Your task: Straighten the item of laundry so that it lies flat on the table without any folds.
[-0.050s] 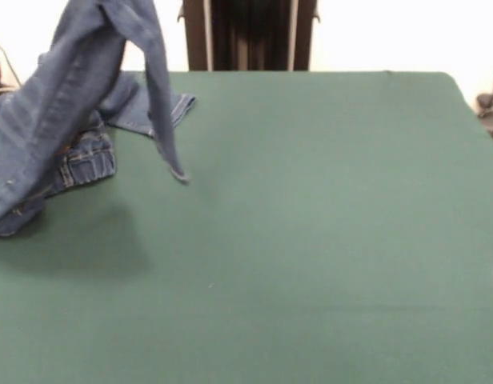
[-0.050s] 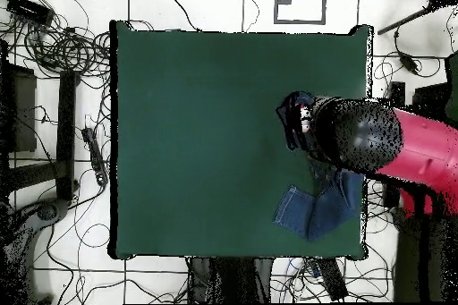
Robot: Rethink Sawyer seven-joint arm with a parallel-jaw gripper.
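Presently the jeans (image 1: 62, 120) hang lifted at one worktop (image 1: 310, 240) edge, near a corner, lower part bunched. Claw is closed on them. Advise dragging inward, lowering gradually to unfold.

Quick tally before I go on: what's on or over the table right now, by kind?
Garments: 1, the jeans, partly lifted off the table, one leg hanging
Tables: 1, the green table
Robot arms: 1, the red and black arm over the jeans
Total: 3
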